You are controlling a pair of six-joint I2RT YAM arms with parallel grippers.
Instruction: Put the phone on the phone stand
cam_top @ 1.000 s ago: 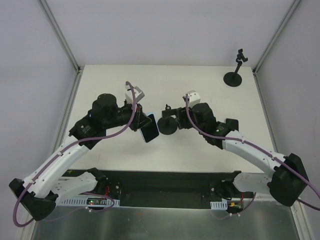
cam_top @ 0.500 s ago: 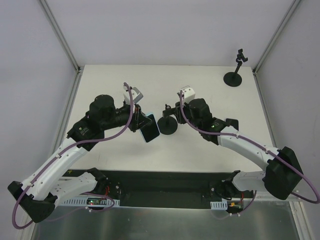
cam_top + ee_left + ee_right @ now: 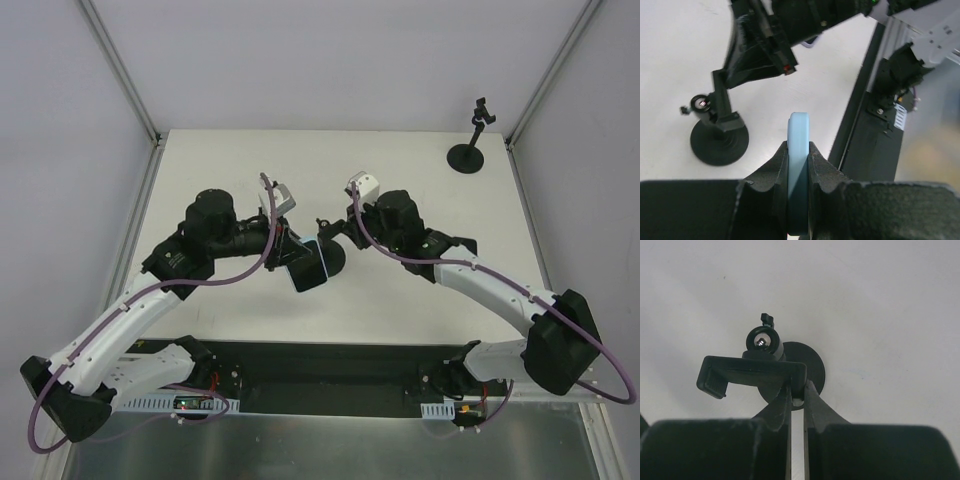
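Observation:
My left gripper point(image 3: 798, 150) is shut on the phone point(image 3: 799, 135), a light blue slab seen edge-on between its fingers. From above, the phone point(image 3: 308, 268) hangs tilted, overlapping the round base of the black phone stand point(image 3: 333, 256). In the right wrist view the stand's clamp bar point(image 3: 750, 372) lies crosswise above its base disc point(image 3: 812, 365). My right gripper point(image 3: 797, 391) is shut on the right end of that clamp bar. In the left wrist view the stand point(image 3: 719, 137) is to the phone's left, with the right gripper's fingers point(image 3: 757, 55) above it.
A second black stand point(image 3: 468, 150) with a thin post is at the table's back right corner. A metal frame borders the white table point(image 3: 420, 290). In the left wrist view the arm bases and a dark rail point(image 3: 875, 130) lie to the right.
My right gripper has closed on the stand's clamp bar. My left arm has carried the phone right, up against the stand.

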